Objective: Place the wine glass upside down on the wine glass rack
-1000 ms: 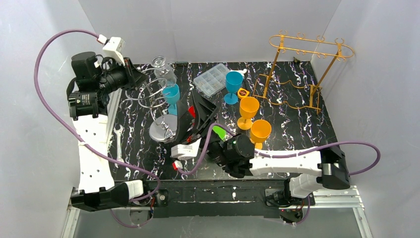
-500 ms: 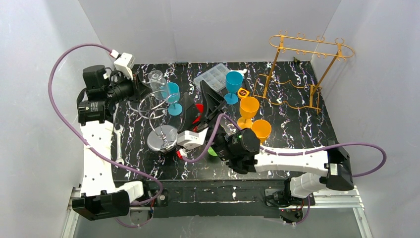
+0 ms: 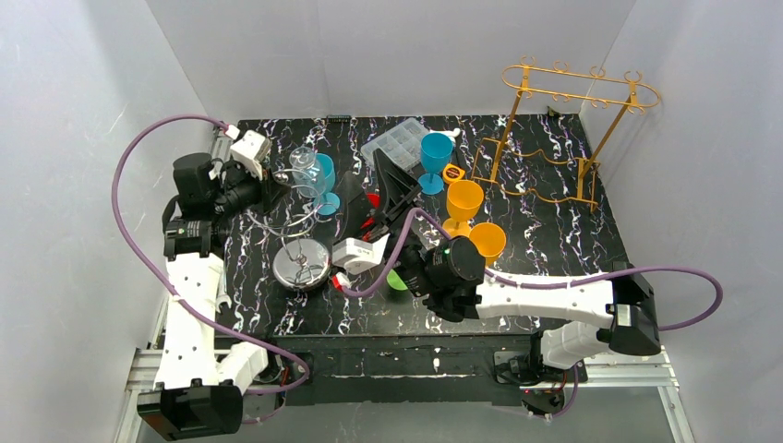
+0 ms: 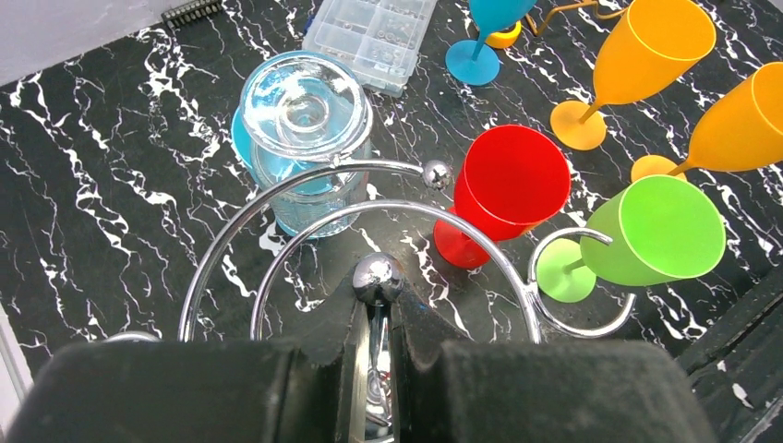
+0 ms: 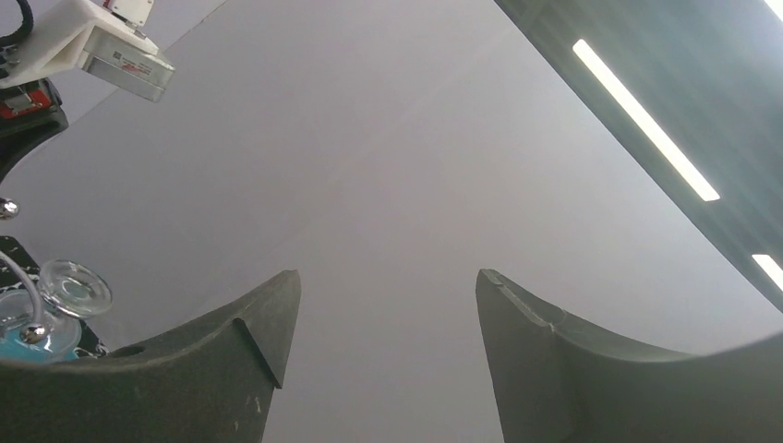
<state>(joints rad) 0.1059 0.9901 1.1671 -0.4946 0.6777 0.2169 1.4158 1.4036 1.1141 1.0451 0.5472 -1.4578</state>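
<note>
**Clear glass inverted at chrome rack; left claw on the post**

Left claw [image 4: 374, 318]: pressed together on the upright post of the chrome rack [image 4: 377, 277], just under its ball top. The post runs down between the pads. In the top view this claw [image 3: 268, 189] sits high over the left half of the desk [image 3: 554, 249]. The rack's round base is nearer the arms.

Clear glass [image 4: 305, 101]: upside down, foot uppermost, bowl below. The rack's outer wire arm crosses just under the foot. The top view puts the glass on the rack's far side. A blue glass [image 3: 325, 185] is just behind it and shows through the bowl.

Right claw [image 5: 388, 277]: spread, nothing between the fingers, aimed up at wall and ceiling. In the top view it is mid-desk, apart from the rack.

Around:
- Red glass [image 4: 508, 185] and green glass [image 4: 660, 231] are close together, just right of the rack arms.
- Orange glass [image 4: 651, 41] and second orange glass [image 4: 743, 120] are beyond them.
- Second blue glass [image 3: 434, 157] and clear box [image 3: 397, 148] are toward the back.
- Gold rack [image 3: 572, 120] is in the back right corner.
</note>
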